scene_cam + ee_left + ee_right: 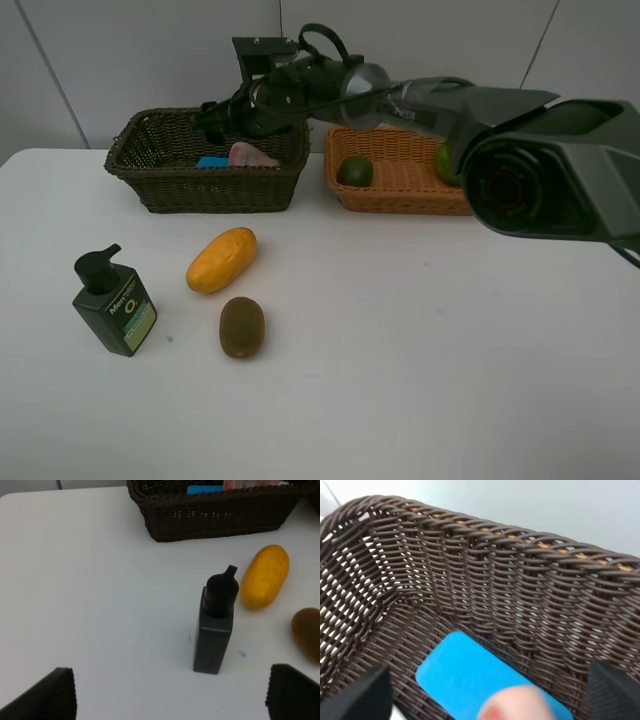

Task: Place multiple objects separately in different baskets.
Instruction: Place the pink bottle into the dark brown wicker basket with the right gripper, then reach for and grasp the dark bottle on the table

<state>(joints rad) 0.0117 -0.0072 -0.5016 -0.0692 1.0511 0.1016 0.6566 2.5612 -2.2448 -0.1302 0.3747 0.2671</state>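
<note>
right tool open over the dark basket

the right tool [487, 695] hangs above the dark basket [205, 185], fingers spread wide, gripping nothing. in that basket lie the blue eraser [465, 670] and the pink spray bottle [250, 155]. just right of the dark basket, the tan basket [400, 190] holds two green fruits [355, 170]. in front of the dark basket, on the white surface [420, 330], lie the yellow mango [221, 259] and, farther out, the brown kiwi [242, 326]. the green pump bottle [115, 305] stands upright, farther out and leftward. the left tool [171, 694], wide open and empty, hovers well in front of the dark basket.
</note>
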